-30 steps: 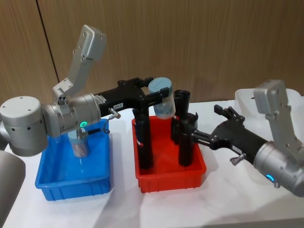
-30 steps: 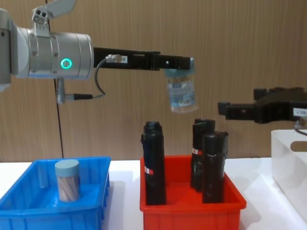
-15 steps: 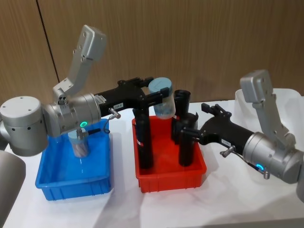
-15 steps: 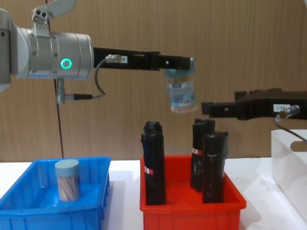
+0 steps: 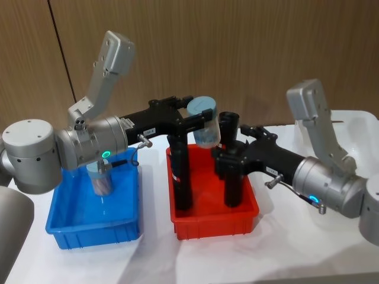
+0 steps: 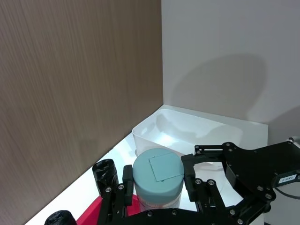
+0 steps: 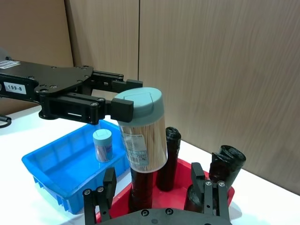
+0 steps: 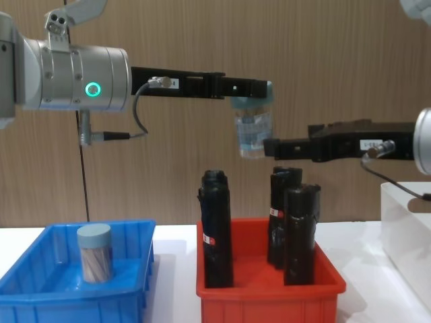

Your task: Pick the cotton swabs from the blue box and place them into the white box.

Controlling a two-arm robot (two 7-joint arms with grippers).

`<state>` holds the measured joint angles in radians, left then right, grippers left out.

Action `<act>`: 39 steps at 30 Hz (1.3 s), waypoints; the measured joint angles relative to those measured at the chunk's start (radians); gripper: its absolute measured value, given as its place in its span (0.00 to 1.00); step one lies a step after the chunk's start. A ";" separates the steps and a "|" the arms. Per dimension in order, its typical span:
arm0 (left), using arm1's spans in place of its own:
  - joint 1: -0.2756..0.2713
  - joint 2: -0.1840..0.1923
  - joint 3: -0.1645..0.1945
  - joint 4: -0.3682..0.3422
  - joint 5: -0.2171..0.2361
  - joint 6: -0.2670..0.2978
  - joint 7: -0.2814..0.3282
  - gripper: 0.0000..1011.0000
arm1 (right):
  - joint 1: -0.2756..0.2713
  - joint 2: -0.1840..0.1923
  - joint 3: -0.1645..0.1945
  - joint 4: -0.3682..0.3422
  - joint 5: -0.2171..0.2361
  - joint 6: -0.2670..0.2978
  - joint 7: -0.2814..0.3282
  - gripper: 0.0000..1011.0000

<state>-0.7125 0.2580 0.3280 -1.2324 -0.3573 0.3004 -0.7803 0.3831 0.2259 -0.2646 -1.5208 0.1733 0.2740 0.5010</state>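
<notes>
Left arm: grey wrist joint sits above the blue box (image 5: pixel 89 228). The black forearm is stretched level to my right, out over the red bin (image 5: pixel 213 222). Left gripper (image 5: pixel 201 112) pinches the held jar (image 5: pixel 207 135) by its lid, one finger (image 6: pixel 127 180) on each side of the pale blue cap. Jar hangs in the air, tilted a little, base above the black cylinders (image 8: pixel 217 229) and apart from them. Jar body: clear round plastic, printed label, pale sticks packed inside.

Right arm: elbow raised on my right, forearm reaching level to my left across the far part of the red bin, toward the jar. Right gripper (image 8: pixel 273 147) is spread wide and holds nothing. In the right wrist view its two fingers (image 7: pixel 108 185) stand either side of the jar's lower half. In the chest view the fingertip meets the jar's outline near the base; contact or gap, cannot tell.

Second jar (image 8: pixel 94 252): upright on the floor of the blue box, same blue cap, sticks visible through the wall. Blue box: shallow, glossy plastic, flared rim, on the white table (image 5: pixel 284 248) at my left. Red bin: just beside it, similar shape, holding the tall glossy black cylinders upright, two with a red-white label. White box (image 8: pixel 404 229): on the table to the right of the red bin, translucent, tall walls. Wood-grain wall (image 5: pixel 266 53) behind.
</notes>
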 joint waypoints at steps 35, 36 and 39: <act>0.000 0.000 0.000 0.000 0.000 0.000 0.000 0.64 | 0.128 -0.064 -0.037 0.191 -0.060 -0.046 0.033 0.99; 0.000 0.000 0.000 0.000 0.000 0.000 0.000 0.64 | 0.134 -0.067 -0.038 0.200 -0.061 -0.049 0.033 0.99; 0.000 0.000 0.000 0.000 0.000 0.000 0.000 0.64 | 0.141 -0.069 -0.038 0.213 -0.063 -0.055 0.033 0.99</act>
<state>-0.7125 0.2580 0.3280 -1.2324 -0.3573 0.3003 -0.7801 0.5244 0.1565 -0.3030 -1.3077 0.1108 0.2191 0.5336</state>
